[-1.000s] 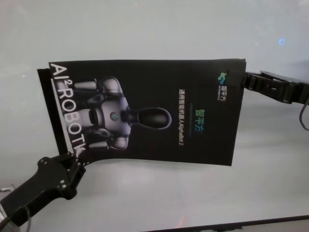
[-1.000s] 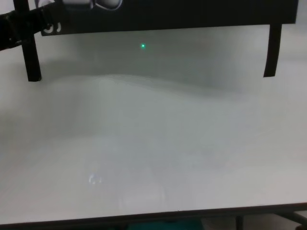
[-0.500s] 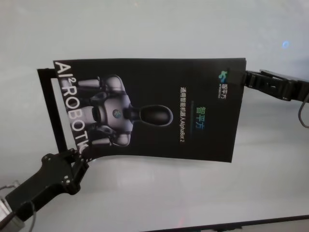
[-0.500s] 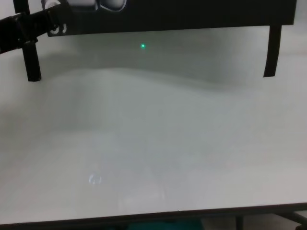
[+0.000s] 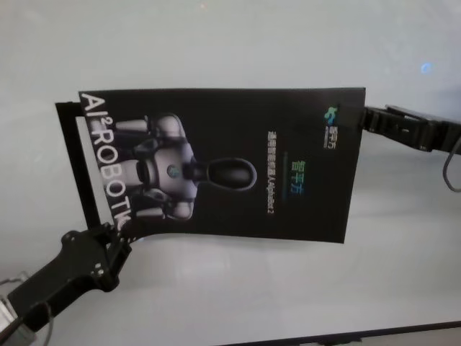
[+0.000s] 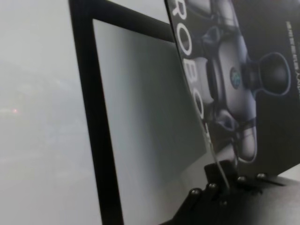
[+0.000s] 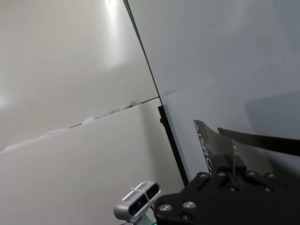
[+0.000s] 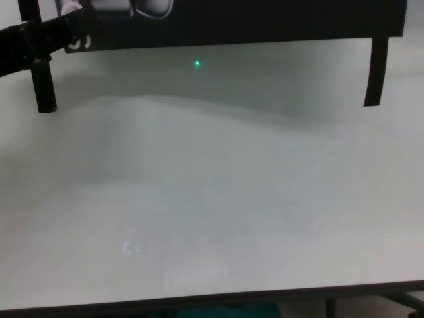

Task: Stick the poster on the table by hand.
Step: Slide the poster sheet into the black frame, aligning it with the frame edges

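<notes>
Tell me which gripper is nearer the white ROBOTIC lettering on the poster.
Left. The left gripper pinches the poster at the corner by that lettering; the right gripper grips the opposite edge.

1. The poster [image 5: 216,162] hangs flatter than a second ago: its near edge, which bowed down toward the left tool [image 5: 117,234], now runs straighter across the head view.
2. The printed robot figure and lettering have slid slightly toward the right tool (a small shift, no more).
3. The left tool has drawn its corner of the sheet a touch inward and farther away.
4. In the chest view the poster's shadow on the tabletop [image 8: 212,199] has shifted, and the left arm sits a little lower.
</notes>
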